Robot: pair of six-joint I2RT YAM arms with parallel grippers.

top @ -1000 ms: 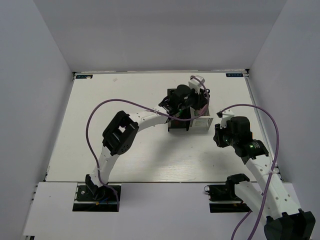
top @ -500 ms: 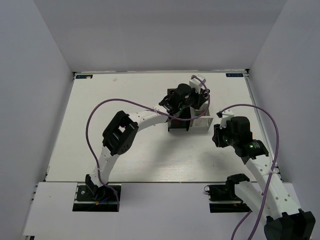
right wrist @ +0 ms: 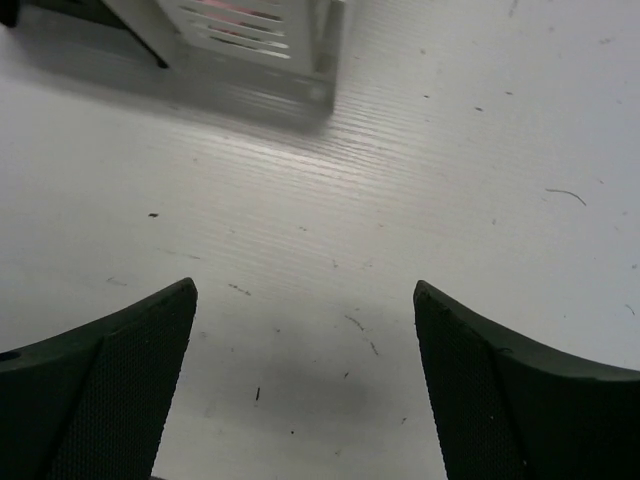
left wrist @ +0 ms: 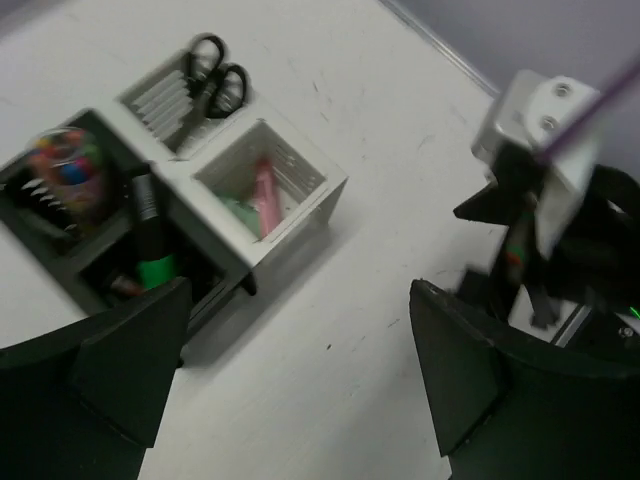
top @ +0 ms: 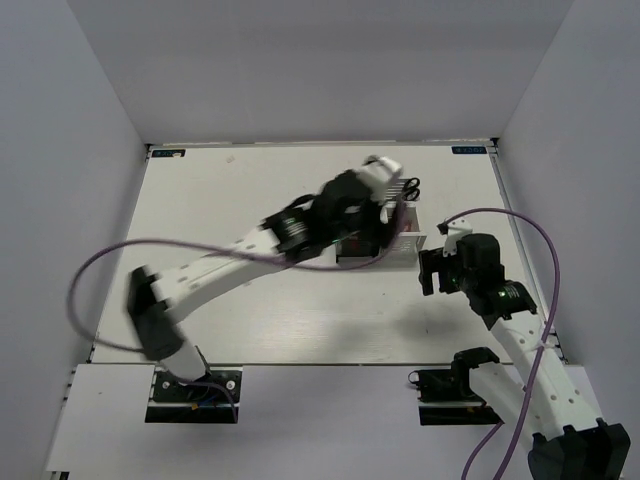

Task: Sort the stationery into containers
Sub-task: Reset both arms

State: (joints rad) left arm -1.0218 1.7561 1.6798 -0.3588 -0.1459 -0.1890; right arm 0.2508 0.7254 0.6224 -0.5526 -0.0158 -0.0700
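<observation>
Two containers stand side by side: a black organizer (left wrist: 60, 235) and a white organizer (left wrist: 300, 205). Black-handled scissors (left wrist: 215, 85) stand in the white one's far compartment. A pink marker (left wrist: 265, 195) and a mint piece (left wrist: 235, 215) lie in its near compartment. The black one holds a green marker (left wrist: 155, 270) and a multicoloured item (left wrist: 65, 165). My left gripper (left wrist: 300, 370) hangs open above the table beside the white organizer, with nothing in it. My right gripper (right wrist: 305, 330) is open and empty over bare table, the white organizer (right wrist: 250, 30) just ahead of it.
White walls enclose the table (top: 250, 300) on three sides. The right arm (left wrist: 540, 200) with its purple cable shows close by in the left wrist view. The left arm (top: 230, 262) stretches blurred across the table's middle toward the organizers (top: 405, 245).
Both grippers have opened wide. The left arm has stretched out, its elbow swinging down and left, and its gripper has lifted off the organizers. The right gripper has barely shifted.
</observation>
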